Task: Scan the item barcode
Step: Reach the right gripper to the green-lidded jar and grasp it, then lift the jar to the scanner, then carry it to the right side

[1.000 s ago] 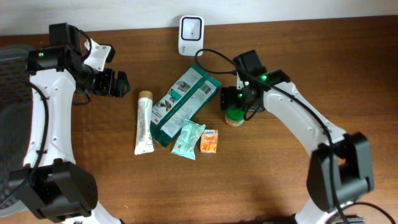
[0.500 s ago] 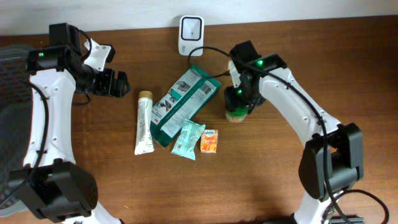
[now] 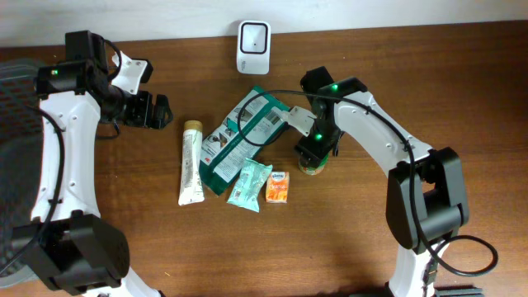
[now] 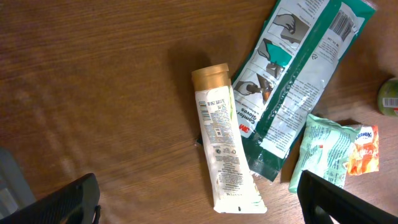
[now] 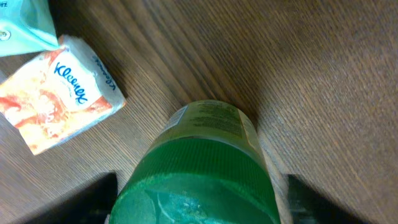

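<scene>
Inspecting the right gripper [image 3: 312, 150], I find it directly above the upright green-capped bottle [image 5: 199, 155] near mid-surface, jaws spread wide either side of the cap. Whether they touch it I cannot tell. The left gripper [image 3: 157, 111], wide and empty, sits well away toward the left edge.

**Six items and two arms on one desk [image 3: 346, 239]**

Running the count now: one white scanner [image 3: 253, 46] up top, one gold-capped tube [image 3: 191, 162], one big dark-green pouch [image 3: 246, 138], one mint-green packet [image 3: 250, 183], one orange tissue pack [image 3: 278, 187], one green-lidded bottle [image 5: 205, 168]. Six kinds, one of each. Then the pair: left arm [image 3: 66, 148], right arm [image 3: 388, 144].
</scene>
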Controlling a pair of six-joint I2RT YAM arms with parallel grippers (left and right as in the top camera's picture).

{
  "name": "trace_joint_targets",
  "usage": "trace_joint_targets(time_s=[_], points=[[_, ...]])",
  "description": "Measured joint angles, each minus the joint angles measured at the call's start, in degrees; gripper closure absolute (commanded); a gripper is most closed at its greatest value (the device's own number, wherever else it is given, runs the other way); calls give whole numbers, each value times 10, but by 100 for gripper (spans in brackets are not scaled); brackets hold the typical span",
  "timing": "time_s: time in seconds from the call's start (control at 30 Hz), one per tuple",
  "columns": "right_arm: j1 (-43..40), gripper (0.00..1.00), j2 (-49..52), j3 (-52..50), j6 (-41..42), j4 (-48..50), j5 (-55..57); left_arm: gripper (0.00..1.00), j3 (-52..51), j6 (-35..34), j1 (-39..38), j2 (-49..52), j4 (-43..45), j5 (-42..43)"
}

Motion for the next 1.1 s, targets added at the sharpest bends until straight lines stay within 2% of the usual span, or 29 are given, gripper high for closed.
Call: trace_joint_targets(time_s=[0.07, 0.13, 0.17, 0.2, 0.27, 0.33, 0.43, 0.47, 0.63, 0.7, 0.8, 0.87, 0.97, 1.0, 1.1], points=[[0, 2, 0, 0, 9, 2, 0, 1, 0, 0, 0, 0, 0, 0], [0, 2, 0, 4, 82, 0, 0, 1, 0, 0, 0, 0, 0, 0], [0, 2, 2, 17, 138, -15, -3, 1, 0, 0, 0, 0, 0, 0], [0, 2, 1, 43, 251, -29, -9, 1, 0, 0, 0, 0, 0, 0], [2, 2, 1, 50, 422, -45, -14, 1, 0, 0, 0, 0, 0, 0], [11, 1, 0, 30, 480, -16, -12, 1, 0, 0, 0, 0, 0, 0], [31, 22, 1, -12, 520, 17, 14, 1, 0, 0, 0, 0, 1, 0], [31, 25, 1, -12, 527, 19, 23, 1, 0, 0, 0, 0, 1, 0], [31, 33, 1, -12, 531, 17, 37, 1, 0, 0, 4, 0, 1, 0], [31, 42, 1, -11, 528, 7, 37, 1, 0, 0, 4, 0, 1, 0], [31, 47, 3, 40, 484, -60, 33, 1, 0, 0, 4, 0, 1, 0], [31, 50, 1, 98, 403, -75, -26, 1, 0, 0, 4, 0, 1, 0], [29, 50, -11, 116, 255, -76, -198, 0, 0, 0, 4, 0, 1, 0], [21, 50, -37, 124, 210, -76, -296, 1, 0, 0, 4, 0, 1, 0], [-31, 50, -94, 132, 188, -76, -429, 1, 0, 0, 4, 0, 1, 0]])
